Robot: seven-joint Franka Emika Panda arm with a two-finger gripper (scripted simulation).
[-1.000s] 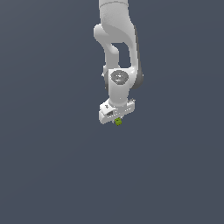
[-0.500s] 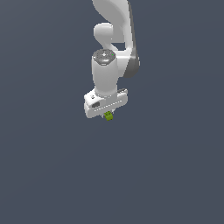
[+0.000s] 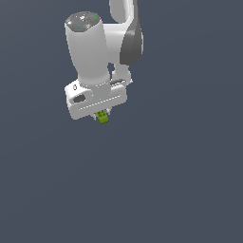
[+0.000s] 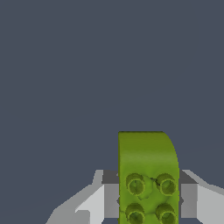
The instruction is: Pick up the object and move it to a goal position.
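We see a plain, dark blue-grey surface (image 3: 180, 190) behind our white arm and the green block it holds in the exterior view. It is flat and evenly coloured, with no markings, seams or edges we can make out. In the wrist view the same blue-grey backdrop (image 4: 65, 65) lies behind the green block and the gripper fingers.
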